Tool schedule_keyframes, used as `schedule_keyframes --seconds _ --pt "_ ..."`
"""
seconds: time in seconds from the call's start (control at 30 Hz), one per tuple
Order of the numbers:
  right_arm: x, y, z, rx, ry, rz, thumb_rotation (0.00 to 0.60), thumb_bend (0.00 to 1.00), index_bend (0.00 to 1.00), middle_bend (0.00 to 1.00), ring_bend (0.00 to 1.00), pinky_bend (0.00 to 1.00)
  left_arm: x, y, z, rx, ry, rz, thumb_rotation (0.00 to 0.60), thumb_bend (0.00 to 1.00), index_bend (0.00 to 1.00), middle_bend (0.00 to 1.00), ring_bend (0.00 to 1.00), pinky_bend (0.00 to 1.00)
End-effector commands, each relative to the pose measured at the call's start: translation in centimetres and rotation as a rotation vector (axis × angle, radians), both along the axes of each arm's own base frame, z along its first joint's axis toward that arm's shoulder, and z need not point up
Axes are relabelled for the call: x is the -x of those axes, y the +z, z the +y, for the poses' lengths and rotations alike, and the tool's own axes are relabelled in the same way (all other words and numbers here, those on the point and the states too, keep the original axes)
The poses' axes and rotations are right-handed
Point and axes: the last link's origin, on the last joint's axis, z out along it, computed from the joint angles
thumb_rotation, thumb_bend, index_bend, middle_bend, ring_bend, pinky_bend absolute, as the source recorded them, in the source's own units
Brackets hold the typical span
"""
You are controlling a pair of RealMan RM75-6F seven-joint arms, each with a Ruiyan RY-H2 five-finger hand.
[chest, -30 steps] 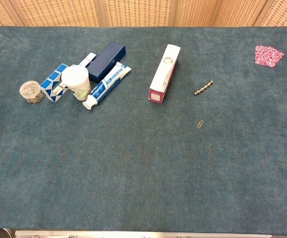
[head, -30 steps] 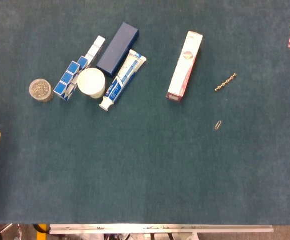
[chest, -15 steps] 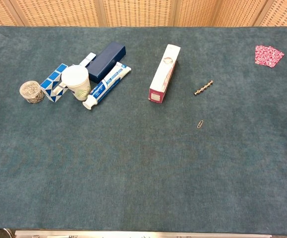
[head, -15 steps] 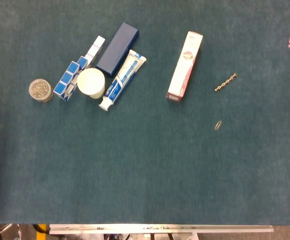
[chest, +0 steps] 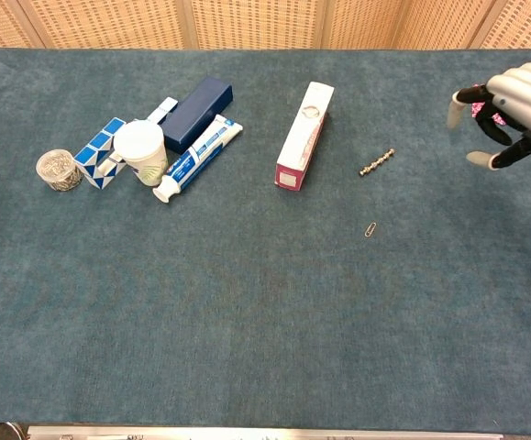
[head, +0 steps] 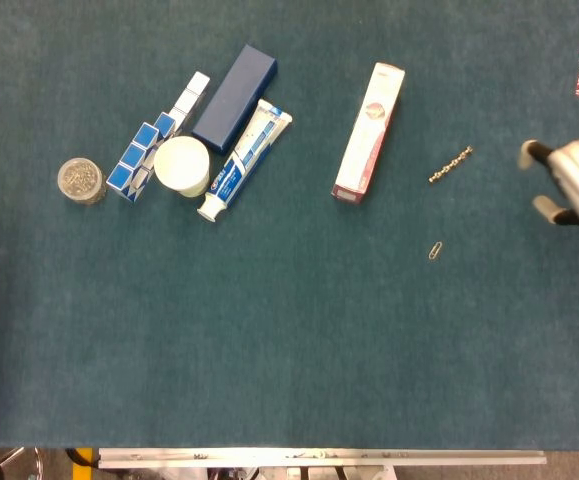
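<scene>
Chest view: right hand [chest: 508,115], fingers apart, holding nothing, near the table's [chest: 265,312] right edge. Nearest item: small metal chain [chest: 376,162], right of centre; light, limp, slippery; pinch mid-length.

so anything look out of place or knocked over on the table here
Nothing looks spilled or damaged. The toothpaste tube, white cup and navy box sit crowded together. The only strays are a lone paper clip, a small chain and some pink patterned cards lying apart near the right hand.
</scene>
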Motion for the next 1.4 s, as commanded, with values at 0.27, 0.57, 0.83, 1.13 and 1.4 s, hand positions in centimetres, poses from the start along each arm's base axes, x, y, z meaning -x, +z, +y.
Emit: schedule_keyframes --seconds 0.27,0.57,0.83,1.13,1.4 --pt "-1.0 -3.7 -2.6 -0.031 0.003 0.034 0.600 0.27 0.47 0.86 0.87 1.00 0.3 0.1 -0.2 -0.004 0.007 -0.007 0.600 0.20 0.00 0.00 0.00 0.02" --pt "-1.7 -6.4 -3.8 -0.037 -0.007 0.050 0.600 0.28 0.49 0.86 0.88 1.00 0.6 0.0 -0.2 -0.007 0.020 -0.015 0.600 0.20 0.00 0.00 0.00 0.02" --pt "-2.4 -9.1 -5.1 -0.067 -0.015 0.084 0.600 0.28 0.50 0.86 0.88 1.00 0.9 0.1 -0.3 -0.008 0.023 -0.018 0.600 0.20 0.00 0.00 0.00 0.02" --pt "-3.1 -11.4 -6.1 -0.074 -0.002 0.116 0.600 0.28 0.51 0.86 0.88 1.00 1.3 0.5 -0.6 -0.025 0.043 -0.024 0.600 0.20 0.00 0.00 0.00 0.02" --pt "-3.4 -13.0 -6.4 -0.086 0.000 0.124 0.600 0.27 0.51 0.86 0.88 1.00 1.5 0.8 -0.7 -0.030 0.049 -0.025 0.600 0.20 0.00 0.00 0.00 0.02"
